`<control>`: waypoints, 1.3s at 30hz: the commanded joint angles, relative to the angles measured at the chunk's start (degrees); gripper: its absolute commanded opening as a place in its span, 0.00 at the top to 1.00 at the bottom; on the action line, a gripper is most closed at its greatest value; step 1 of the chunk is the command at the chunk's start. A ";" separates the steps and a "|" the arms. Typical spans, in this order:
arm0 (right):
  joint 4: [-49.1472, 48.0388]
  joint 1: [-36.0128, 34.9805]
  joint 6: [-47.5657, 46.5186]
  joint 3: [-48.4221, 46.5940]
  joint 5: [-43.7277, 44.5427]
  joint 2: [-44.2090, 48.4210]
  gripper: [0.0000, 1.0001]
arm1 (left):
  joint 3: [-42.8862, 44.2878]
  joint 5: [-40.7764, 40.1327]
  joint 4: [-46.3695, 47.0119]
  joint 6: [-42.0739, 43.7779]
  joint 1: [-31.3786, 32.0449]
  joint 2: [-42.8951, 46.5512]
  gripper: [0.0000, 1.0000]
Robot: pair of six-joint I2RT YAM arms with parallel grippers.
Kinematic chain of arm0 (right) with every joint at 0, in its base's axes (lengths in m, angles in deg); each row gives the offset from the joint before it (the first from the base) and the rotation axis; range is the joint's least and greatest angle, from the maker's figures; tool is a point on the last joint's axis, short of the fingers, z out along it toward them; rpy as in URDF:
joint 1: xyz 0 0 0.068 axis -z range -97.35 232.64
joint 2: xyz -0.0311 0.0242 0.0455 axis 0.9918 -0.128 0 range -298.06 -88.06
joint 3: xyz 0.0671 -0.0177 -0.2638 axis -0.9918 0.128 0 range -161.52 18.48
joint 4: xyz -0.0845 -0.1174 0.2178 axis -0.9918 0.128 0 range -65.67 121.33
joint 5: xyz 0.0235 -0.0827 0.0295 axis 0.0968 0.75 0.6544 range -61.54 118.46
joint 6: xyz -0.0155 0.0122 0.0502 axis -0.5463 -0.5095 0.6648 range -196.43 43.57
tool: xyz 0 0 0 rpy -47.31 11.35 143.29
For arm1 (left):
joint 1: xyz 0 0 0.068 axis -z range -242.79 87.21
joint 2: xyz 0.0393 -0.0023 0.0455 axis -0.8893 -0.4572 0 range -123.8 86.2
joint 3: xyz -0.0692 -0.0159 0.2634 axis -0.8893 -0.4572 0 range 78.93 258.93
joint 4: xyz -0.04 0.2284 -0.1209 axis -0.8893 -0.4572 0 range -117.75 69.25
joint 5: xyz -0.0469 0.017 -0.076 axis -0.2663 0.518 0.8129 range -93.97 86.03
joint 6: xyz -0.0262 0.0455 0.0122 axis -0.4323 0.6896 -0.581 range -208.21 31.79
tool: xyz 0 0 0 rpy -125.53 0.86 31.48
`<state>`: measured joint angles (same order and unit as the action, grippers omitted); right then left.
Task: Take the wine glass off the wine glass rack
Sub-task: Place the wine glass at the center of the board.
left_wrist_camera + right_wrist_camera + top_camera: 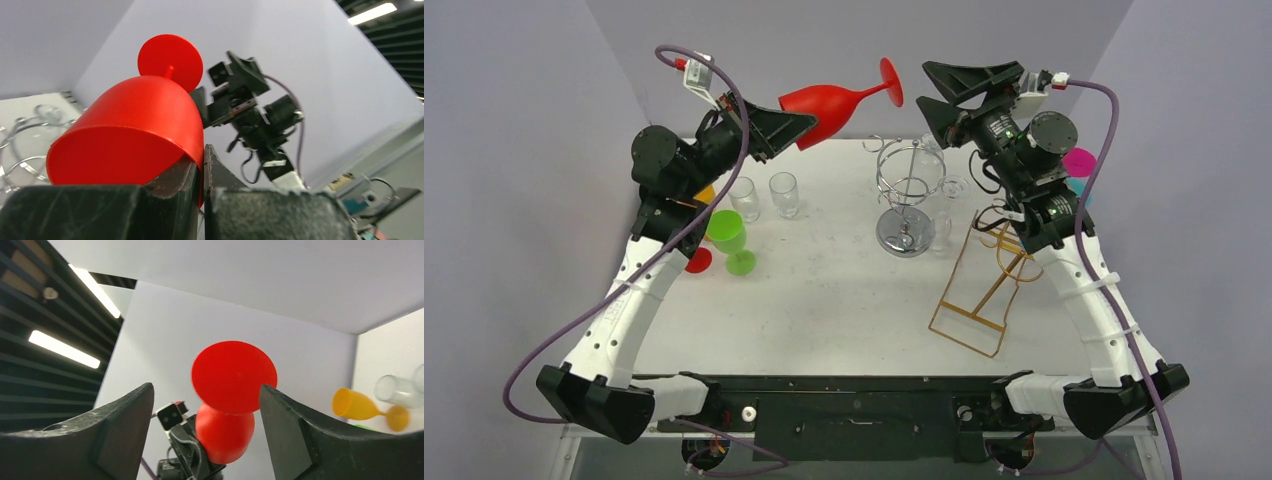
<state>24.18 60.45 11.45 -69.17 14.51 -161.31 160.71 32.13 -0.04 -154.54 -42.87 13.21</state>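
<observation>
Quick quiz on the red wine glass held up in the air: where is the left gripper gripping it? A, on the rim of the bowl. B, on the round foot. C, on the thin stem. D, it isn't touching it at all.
A: the left wrist view shows the left gripper shut on the bowl rim of the red wine glass, while the right gripper stands open, clear of the glass.

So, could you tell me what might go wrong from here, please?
The left gripper pinches the red glass only by its rim, so the glass, held sideways, could pivot or slip.
It hangs high over the table; a drop could hit the rack or clear glasses.
The open right gripper flanks the foot and might knock it when withdrawing.
</observation>
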 commanded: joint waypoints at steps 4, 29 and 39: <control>14.45 4.24 -16.10 -6.38 1.19 5.12 0.21 | 6.07 -9.83 -32.70 18.63 -0.28 4.82 1.00; 49.30 6.62 -45.17 -23.42 18.14 8.47 0.18 | 15.82 -46.94 -76.00 42.99 9.14 -11.40 1.00; 51.21 6.94 -46.94 -22.25 20.59 10.31 0.18 | 22.52 -50.40 -79.98 46.28 10.40 -23.51 1.00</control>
<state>74.89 66.92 -33.49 -91.23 32.76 -152.31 178.68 -15.72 -78.44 -110.67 -32.57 -7.95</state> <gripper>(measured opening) 0.823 0.008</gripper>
